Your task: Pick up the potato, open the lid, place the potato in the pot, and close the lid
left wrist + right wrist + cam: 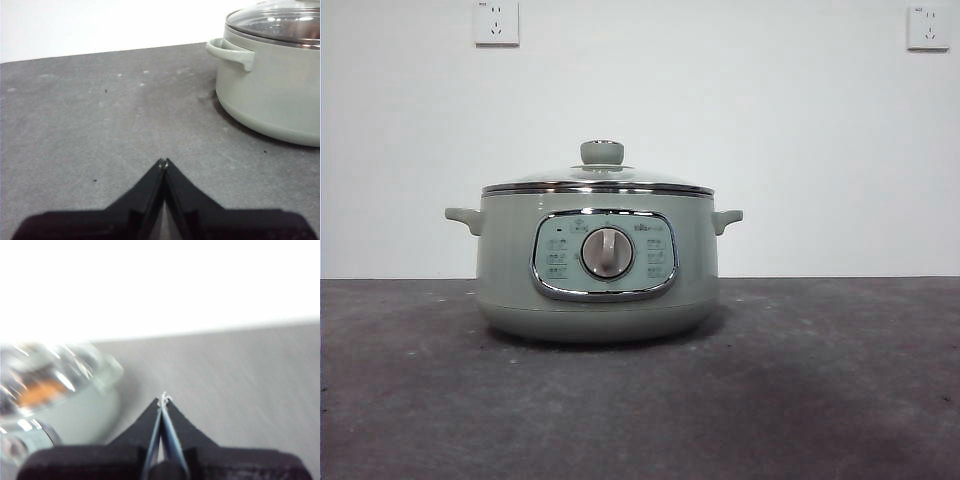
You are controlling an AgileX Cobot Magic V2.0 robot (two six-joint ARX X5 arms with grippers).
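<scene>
Potato [42, 390]: seen only in the blurred right wrist view, as an orange-brown patch through the glass of the lid [600, 178]; lies inside the pot [596, 268]. Too smeared to tell its long axis or which way its ends point. Counted: one.

Pot: stands on the dark grey table [820, 400], about mid-table in the front view, upright, control panel [604, 254] and silver dial [608, 252] facing the front camera. Two small side handles, one out to each side. Counted: one pot, one dial.

Lid: sits level on the pot's rim, chrome edge all round, sage-green knob [602, 152] upright on top at the centre. Counted: one lid, one knob.

Around it: bare tabletop on every side of the pot, speckled with pale marks and a few dark flecks. Behind, a plain white wall with two white sockets, one [496, 22] high toward one side and another [928, 27] high toward the other. Nothing between the front camera and the pot, nothing leaning on the lid.

Left gripper [163, 162]: low over the table, beside the pot and apart from it, one side handle [232, 51] in its view; jaws pressed together at the tips, holding nothing.

Right gripper [163, 400]: above the table just beside the pot, lid glass near its view's edge; jaws closed tip to tip, holding nothing. Picture heavily blurred.

Neither arm visible in the front view.
</scene>
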